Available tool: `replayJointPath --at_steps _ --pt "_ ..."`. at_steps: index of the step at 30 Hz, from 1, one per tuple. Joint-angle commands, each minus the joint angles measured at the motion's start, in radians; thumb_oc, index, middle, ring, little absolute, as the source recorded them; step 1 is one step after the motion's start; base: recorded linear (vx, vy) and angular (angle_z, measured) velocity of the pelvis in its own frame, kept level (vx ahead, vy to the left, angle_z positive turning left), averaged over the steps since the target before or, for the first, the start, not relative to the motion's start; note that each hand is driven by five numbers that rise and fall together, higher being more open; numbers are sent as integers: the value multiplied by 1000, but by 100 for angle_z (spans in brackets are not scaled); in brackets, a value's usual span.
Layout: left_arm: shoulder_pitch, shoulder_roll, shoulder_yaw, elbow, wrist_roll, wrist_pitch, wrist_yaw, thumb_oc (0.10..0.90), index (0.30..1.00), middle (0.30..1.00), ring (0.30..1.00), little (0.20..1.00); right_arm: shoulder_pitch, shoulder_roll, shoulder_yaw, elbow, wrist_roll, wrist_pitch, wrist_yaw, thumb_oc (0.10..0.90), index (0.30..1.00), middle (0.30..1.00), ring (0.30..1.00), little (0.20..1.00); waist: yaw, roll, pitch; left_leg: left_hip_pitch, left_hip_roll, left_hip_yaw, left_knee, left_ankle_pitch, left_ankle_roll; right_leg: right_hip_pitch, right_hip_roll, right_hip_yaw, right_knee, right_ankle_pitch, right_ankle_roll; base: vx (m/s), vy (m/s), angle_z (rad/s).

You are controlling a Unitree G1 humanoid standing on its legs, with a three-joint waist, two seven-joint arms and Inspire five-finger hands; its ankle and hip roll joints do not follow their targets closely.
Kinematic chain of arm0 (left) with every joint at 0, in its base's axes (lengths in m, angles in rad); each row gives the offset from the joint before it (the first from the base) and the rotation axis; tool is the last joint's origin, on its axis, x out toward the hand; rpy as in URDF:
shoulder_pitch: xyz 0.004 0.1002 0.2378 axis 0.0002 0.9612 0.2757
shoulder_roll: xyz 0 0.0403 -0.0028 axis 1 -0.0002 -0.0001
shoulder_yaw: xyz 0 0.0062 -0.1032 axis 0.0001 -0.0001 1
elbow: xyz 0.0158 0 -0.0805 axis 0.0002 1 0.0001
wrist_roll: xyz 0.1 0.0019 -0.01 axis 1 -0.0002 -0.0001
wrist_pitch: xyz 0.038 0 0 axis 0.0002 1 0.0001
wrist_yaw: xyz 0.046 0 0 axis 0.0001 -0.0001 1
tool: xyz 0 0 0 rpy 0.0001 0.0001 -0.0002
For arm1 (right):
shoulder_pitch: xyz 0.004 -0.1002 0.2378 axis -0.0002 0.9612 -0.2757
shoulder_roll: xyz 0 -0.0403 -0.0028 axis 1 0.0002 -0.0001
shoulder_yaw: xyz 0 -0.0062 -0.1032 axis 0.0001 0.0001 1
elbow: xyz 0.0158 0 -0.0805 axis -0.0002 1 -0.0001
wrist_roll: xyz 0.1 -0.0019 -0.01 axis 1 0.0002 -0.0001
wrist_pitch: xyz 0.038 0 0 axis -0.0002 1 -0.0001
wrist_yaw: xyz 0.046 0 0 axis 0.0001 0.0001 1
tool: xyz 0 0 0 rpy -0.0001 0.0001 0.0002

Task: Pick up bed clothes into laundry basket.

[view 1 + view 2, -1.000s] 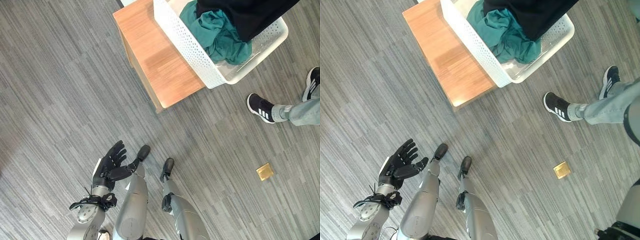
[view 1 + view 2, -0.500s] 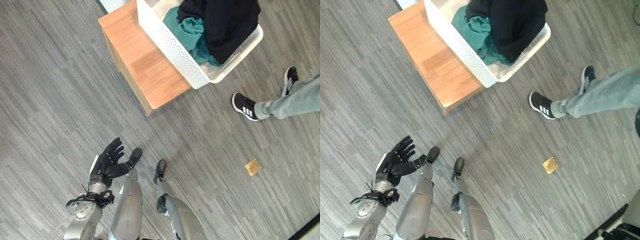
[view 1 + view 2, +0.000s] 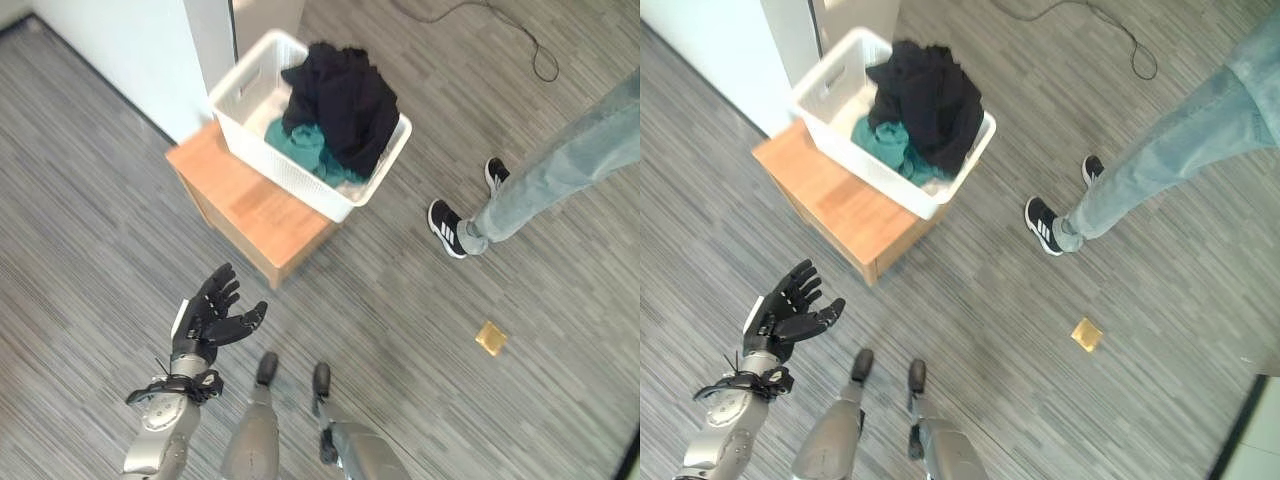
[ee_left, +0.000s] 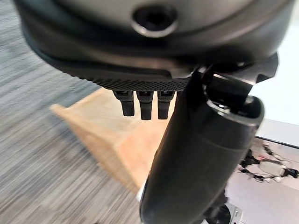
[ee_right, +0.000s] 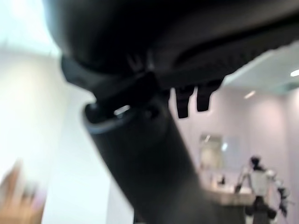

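Observation:
A white laundry basket (image 3: 285,168) stands on a low wooden table (image 3: 245,210) near the wall. In it, a black garment (image 3: 340,95) lies heaped over a teal one (image 3: 300,148). My left hand (image 3: 213,315) hovers over the floor in front of the table, well short of the basket, palm facing inward, fingers spread and holding nothing. In the left wrist view the left hand (image 4: 201,154) faces the table's edge (image 4: 117,140). My right hand (image 5: 140,154) shows in the right wrist view, raised toward a pale wall, its fingers straight and holding nothing.
A person's legs in jeans (image 3: 560,150) and dark shoes (image 3: 447,228) stand on the grey floor right of the table. A small gold square (image 3: 490,338) lies on the floor at the right. A white wall (image 3: 130,60) rises behind the table, and a thin cable (image 3: 500,30) trails far back.
The whole picture has shifted, so the camera has moved: the basket and table now show whole and farther off. My left hand stays open with its palm facing inward.

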Motion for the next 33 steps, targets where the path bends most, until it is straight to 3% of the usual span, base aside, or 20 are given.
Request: replayJointPath --at_steps 1,2,3,4,6,8,12,14,18,19,21,22,23,28,30,31,33 --pt "111 -2 86 -75 60 -57 -34 800 900 900 900 900 851 128 -837 67 57 8 -43 800 900 900 900 900 -141 18 -260 53 42 12 -80 -47 -53 -24 0 -4 104 -158 91 98 42 -20" --pt "113 49 104 -76 77 -48 -35 800 900 900 900 900 1495 369 -1427 -121 5 10 -34 800 900 900 900 900 -131 -27 -282 83 38 18 -84 -71 -47 1 -4 1 101 -179 91 118 23 22" --pt "109 58 92 -75 77 -48 -35 800 900 900 900 900 1542 380 -1473 -136 6 13 -31 800 900 900 900 900 -116 -31 -279 87 37 18 -84 -74 -46 5 -4 1 102 -182 91 116 40 39" --pt "101 34 108 -63 83 -41 -28 800 900 900 900 900 1713 560 -1605 -233 18 0 -9 800 900 900 900 900 -127 -11 -297 104 38 42 -84 -71 -44 13 -5 20 100 -172 94 67 26 -22" --pt "103 23 111 -62 88 -30 -29 800 900 900 900 900 1793 737 -1655 -286 68 -15 1 800 900 900 900 900 -129 2 -323 125 39 63 -86 -89 -41 29 -4 34 90 -179 93 85 14 -91" --pt "102 8 123 -62 105 -23 -33 800 900 900 900 900 1818 937 -1631 -300 144 -33 17 800 900 900 900 900 -148 25 -337 133 39 76 -85 -83 -39 32 0 50 88 -168 92 12 8 -56" --pt "88 -7 104 -40 104 -14 -39 800 900 900 900 900 1881 1263 -1505 -298 249 -28 31 800 900 900 900 900 -190 57 -364 151 36 96 -87 -95 -33 48 7 71 75 -175 89 7 26 -19" --pt "75 -14 86 -29 117 -18 -31 800 900 900 900 900 1895 1365 -1447 -273 258 -25 14 800 900 900 900 900 -206 75 -367 159 34 105 -87 -96 -31 54 9 80 76 -179 87 -9 12 -2" --pt "75 -11 87 -27 117 -19 -31 800 900 900 900 900 1897 1370 -1444 -276 255 -25 11 800 900 900 900 900 -206 72 -366 161 35 106 -87 -97 -31 56 9 81 77 -179 87 -15 0 -6" --pt "50 -31 46 9 110 -32 -6 800 900 900 900 900 1878 1438 -1324 -193 291 -26 3 800 900 900 900 900 -213 86 -370 168 32 118 -86 -90 -30 60 11 87 77 -170 88 -37 6 3" --pt "-12 -45 -21 33 106 -42 13 800 900 900 900 900 1816 1428 -1163 -103 381 0 47 800 900 900 900 900 -209 89 -372 176 30 133 -86 -94 -26 66 9 98 73 -169 91 -41 13 -9" --pt "-12 -46 -21 34 106 -42 13 800 900 900 900 900 1816 1428 -1163 -103 381 0 47 800 900 900 900 900 -209 89 -371 177 30 133 -86 -94 -26 66 9 99 73 -169 91 -63 9 -22" --pt "-24 -48 -42 23 89 -49 8 800 900 900 900 900 1815 1415 -1098 -121 392 14 93 800 900 900 900 900 -205 89 -364 176 28 136 -86 -90 -25 61 10 100 79 -167 90 -59 2 -15" --pt "-42 -44 -49 24 89 -57 15 800 900 900 900 900 1796 1405 -1043 -156 398 27 124 800 900 900 900 900 -208 101 -299 186 24 124 -81 -78 -10 -20 34 110 288 -206 92 -88 16 7" --pt "-42 -44 -48 24 89 -57 15 800 900 900 900 900 1796 1405 -1043 -156 397 27 123 800 900 900 900 900 -209 100 -299 186 24 123 -81 -78 -10 -21 34 109 290 -208 92 -43 -38 10" --pt "-59 -32 -27 34 79 -78 38 800 900 900 900 900 1777 1404 -1014 -170 377 25 128 800 900 900 900 900 -197 108 -282 183 29 70 -82 -61 -31 -7 47 168 331 -256 91 -89 -133 19" --pt "-66 -26 -20 35 76 -87 36 800 900 900 900 900 1778 1383 -980 -191 376 24 166 800 900 900 900 900 -180 111 -282 164 29 11 -80 -39 -42 13 44 192 336 -268 87 -141 -184 60"
